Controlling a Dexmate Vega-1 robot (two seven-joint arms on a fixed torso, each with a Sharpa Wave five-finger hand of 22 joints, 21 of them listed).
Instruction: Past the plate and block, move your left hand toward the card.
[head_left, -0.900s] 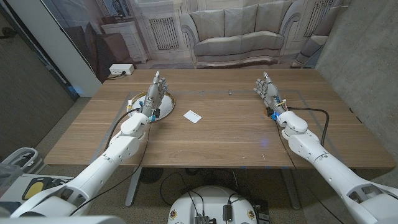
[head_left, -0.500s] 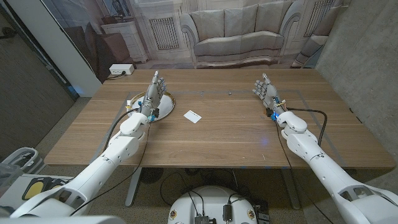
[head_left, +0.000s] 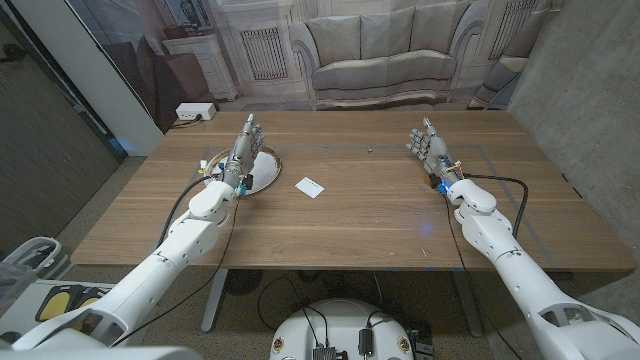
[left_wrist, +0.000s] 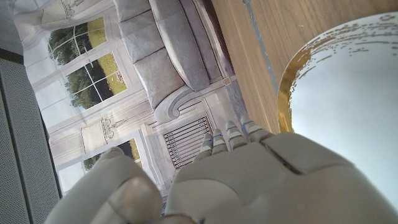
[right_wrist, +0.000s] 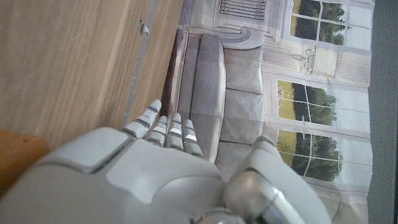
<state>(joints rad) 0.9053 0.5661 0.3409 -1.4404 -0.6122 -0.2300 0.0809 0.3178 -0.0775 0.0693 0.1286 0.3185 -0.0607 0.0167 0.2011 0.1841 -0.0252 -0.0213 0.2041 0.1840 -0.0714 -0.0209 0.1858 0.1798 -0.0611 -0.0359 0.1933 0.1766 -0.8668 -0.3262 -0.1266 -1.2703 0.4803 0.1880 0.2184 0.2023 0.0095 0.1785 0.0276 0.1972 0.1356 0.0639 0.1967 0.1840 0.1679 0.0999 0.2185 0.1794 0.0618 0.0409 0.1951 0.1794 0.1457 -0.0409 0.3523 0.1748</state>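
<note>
A white card (head_left: 310, 187) lies on the wooden table near the middle. To its left sits a white plate with a gold rim (head_left: 266, 168), whose rim (left_wrist: 287, 81) also fills part of the left wrist view. My left hand (head_left: 245, 147) stands over the plate's left part with fingers straight and apart, holding nothing; its back (left_wrist: 249, 180) shows in the left wrist view. The block is hidden from me. My right hand (head_left: 427, 145) stands upright at the table's right side, fingers extended and empty, its back (right_wrist: 143, 168) seen in the right wrist view.
The table's far edge (head_left: 340, 112) runs in front of a backdrop printed with a sofa. A small dark speck (head_left: 370, 150) lies on the wood behind the card. Bare wood spreads between the card and my right hand.
My left hand has drifted slightly left and forward over the plate, uncovering more of the plate's right side. The right hand and the card have not moved.
</note>
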